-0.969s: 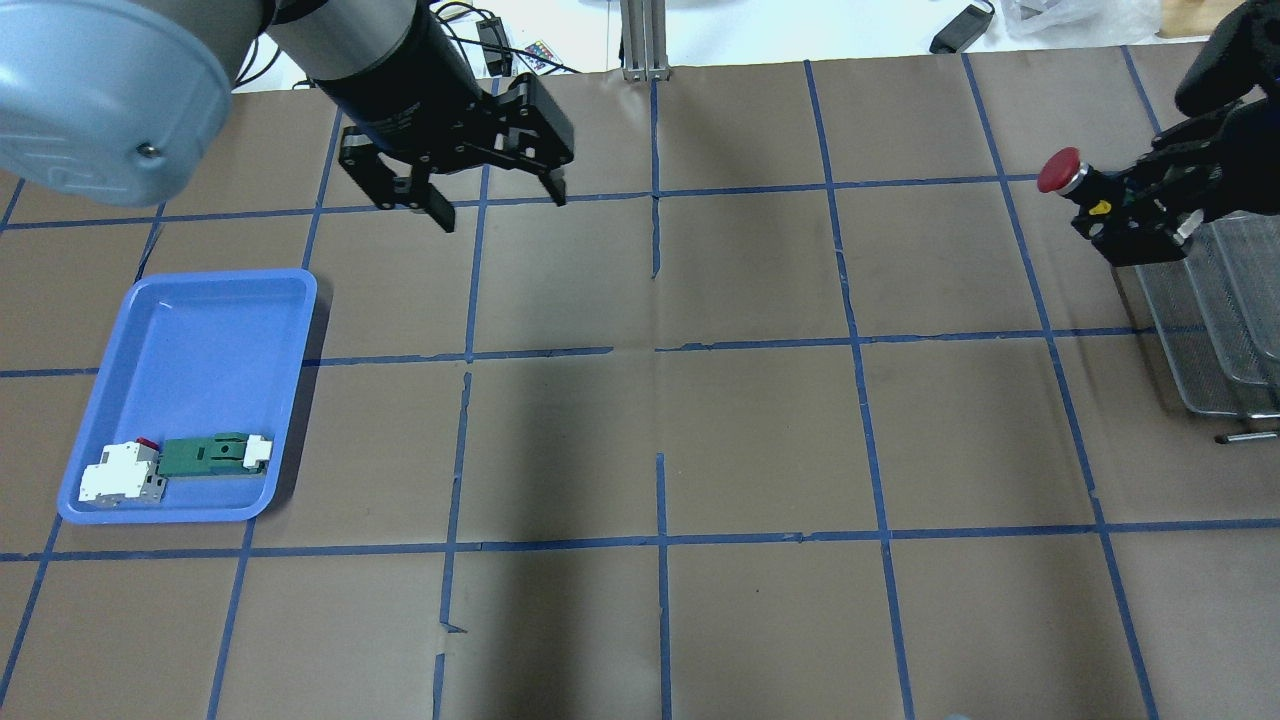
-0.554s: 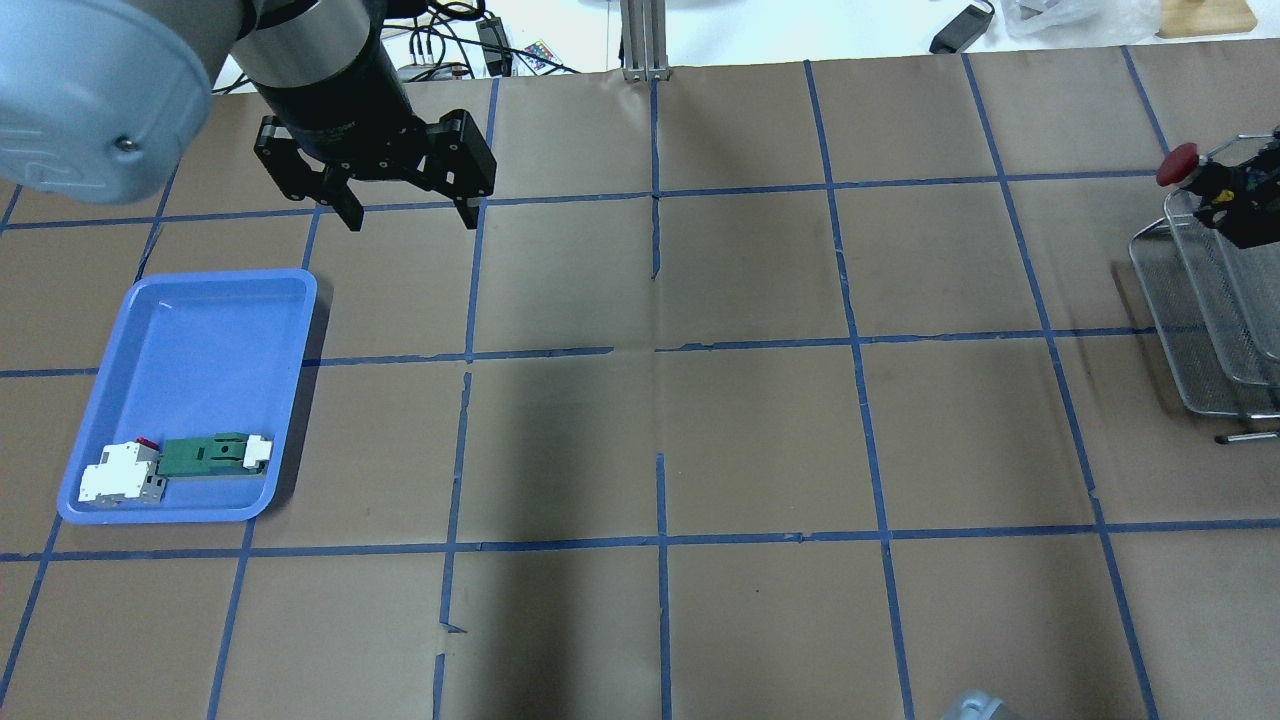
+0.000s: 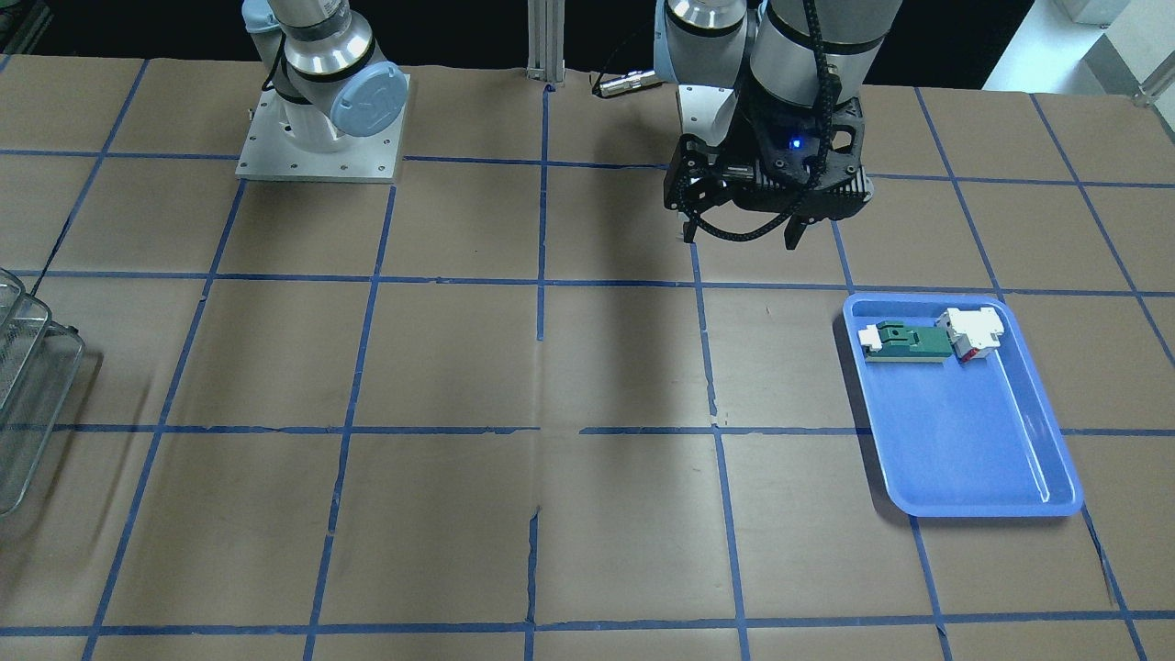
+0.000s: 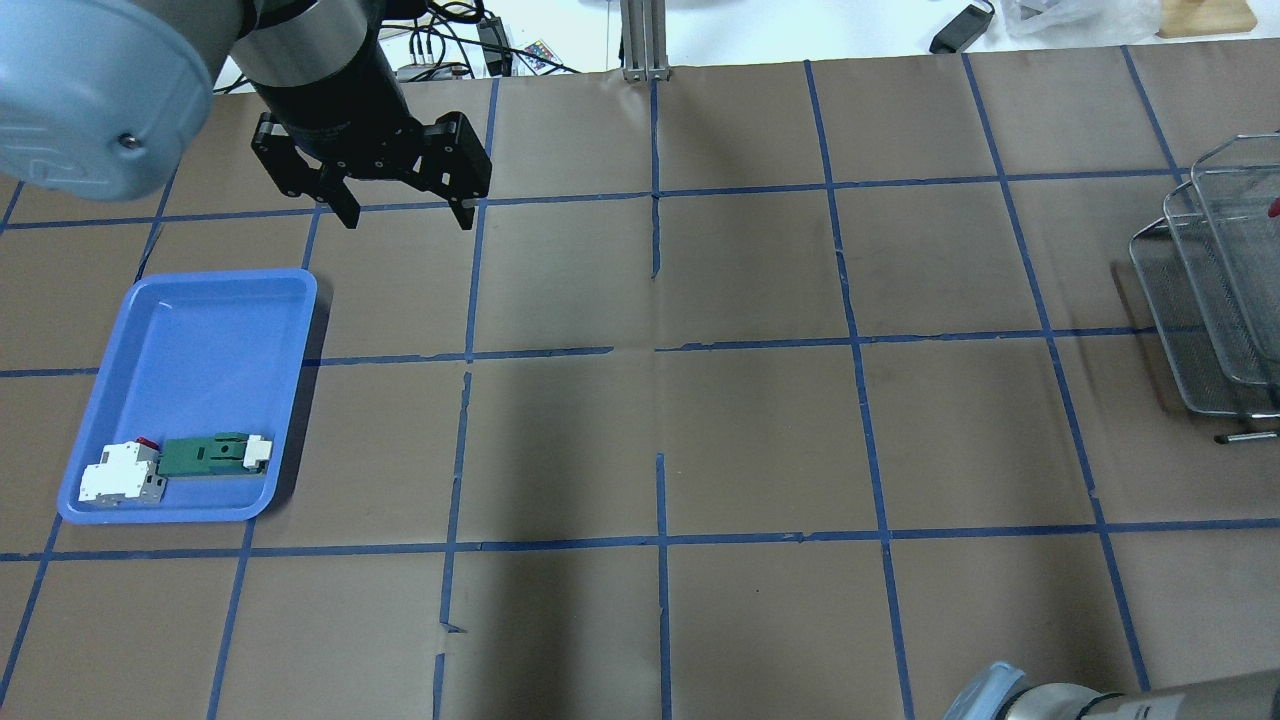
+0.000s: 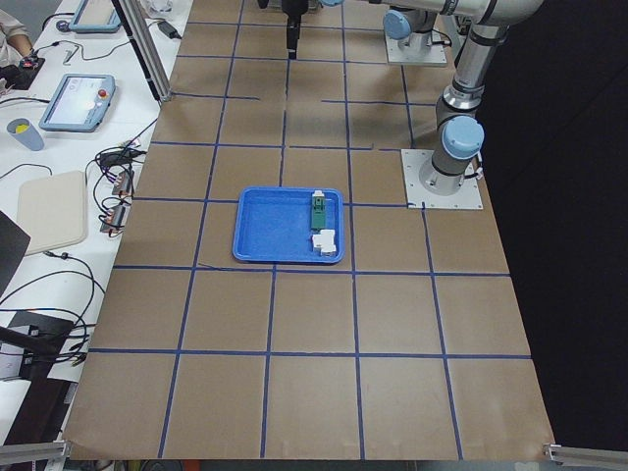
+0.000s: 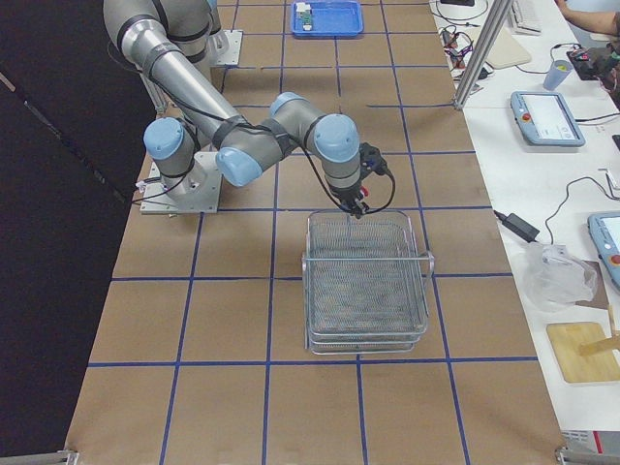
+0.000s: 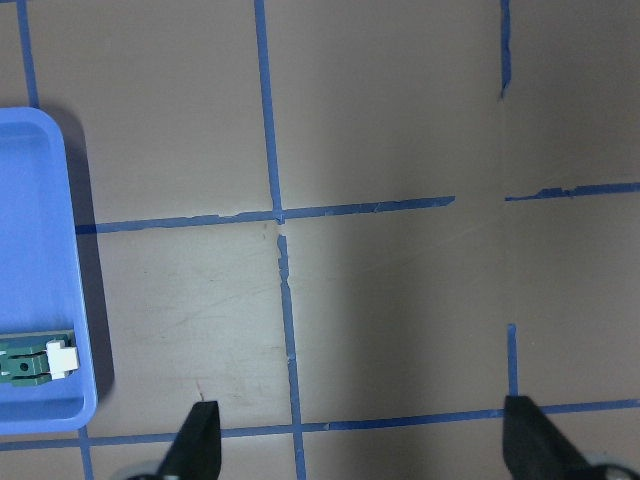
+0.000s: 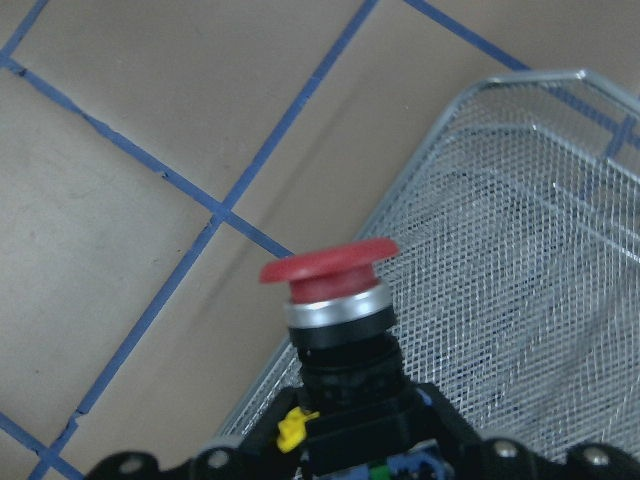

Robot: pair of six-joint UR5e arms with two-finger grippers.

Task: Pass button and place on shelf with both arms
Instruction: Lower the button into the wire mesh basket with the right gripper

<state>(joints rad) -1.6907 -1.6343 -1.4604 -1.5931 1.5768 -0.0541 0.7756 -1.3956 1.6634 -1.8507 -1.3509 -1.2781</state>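
Observation:
The button, with a red mushroom cap on a black-and-silver base, is held by its base in my right gripper, which is shut on it. In the exterior right view this gripper hangs over the tray-side rim of the silver wire-mesh shelf. In the overhead view only a red sliver of the button shows over the shelf at the right edge. My left gripper is open and empty, above the table beyond the blue tray; it also shows in the front-facing view.
A blue plastic tray sits at the left and holds a white block with a red side and a flat green board. Brown paper with blue tape lines covers the table. An aluminium post stands at the far edge.
My right gripper carried the button rightward, out of the overhead view and over the shelf. My left gripper drew back to the left, then stayed still and open.

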